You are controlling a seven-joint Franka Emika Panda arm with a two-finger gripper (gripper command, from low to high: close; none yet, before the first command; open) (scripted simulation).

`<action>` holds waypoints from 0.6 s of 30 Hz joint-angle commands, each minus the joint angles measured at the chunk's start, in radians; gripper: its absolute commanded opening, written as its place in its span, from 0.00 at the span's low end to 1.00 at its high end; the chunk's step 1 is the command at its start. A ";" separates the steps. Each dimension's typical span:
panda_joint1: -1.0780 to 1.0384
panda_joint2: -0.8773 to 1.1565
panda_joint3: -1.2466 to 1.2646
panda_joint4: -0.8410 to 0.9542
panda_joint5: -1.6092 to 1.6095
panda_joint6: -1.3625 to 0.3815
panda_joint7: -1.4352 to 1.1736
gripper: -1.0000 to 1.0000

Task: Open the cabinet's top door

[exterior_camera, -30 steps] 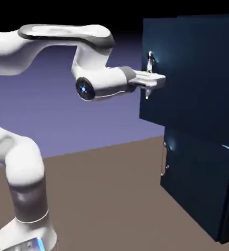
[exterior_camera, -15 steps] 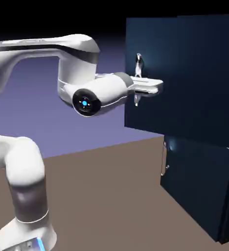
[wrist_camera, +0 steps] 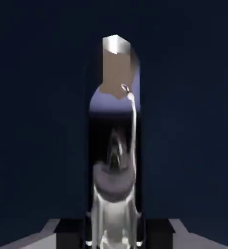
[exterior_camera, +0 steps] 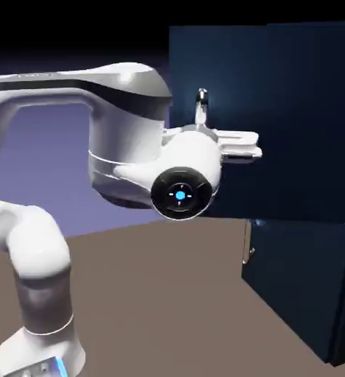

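The cabinet (exterior_camera: 308, 294) is a tall dark navy box at the exterior view's right. Its top door (exterior_camera: 301, 103) stands swung out from the body, with its free edge toward the exterior view's left. The door's small silver handle (exterior_camera: 202, 103) shows just above my hand. My gripper (exterior_camera: 251, 146) reaches level against the door and is shut on that handle. In the hand view the mirror-bright handle (wrist_camera: 117, 146) runs up the middle between the fingers of my gripper (wrist_camera: 115, 239), with the dark top door (wrist_camera: 38, 121) filling the rest.
The lower door (exterior_camera: 293, 280) is shut, with its own silver handle (exterior_camera: 247, 243) at its left edge. The brown floor (exterior_camera: 161, 309) stretches between my arm's base (exterior_camera: 43, 346) and the cabinet. My large white wrist joint (exterior_camera: 181, 188) hangs in front of the top door.
The top door has swung further out, its free edge and handle moving toward the exterior view's left. My hand has moved back with the handle, and the wrist has turned to face the camera.
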 commanded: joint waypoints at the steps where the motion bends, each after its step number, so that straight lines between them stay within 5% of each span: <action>1: 0.029 0.012 -0.036 0.034 -0.018 -0.040 0.000 0.00; 18: 0.636 -0.001 -0.533 0.615 -0.228 -0.521 0.089 0.00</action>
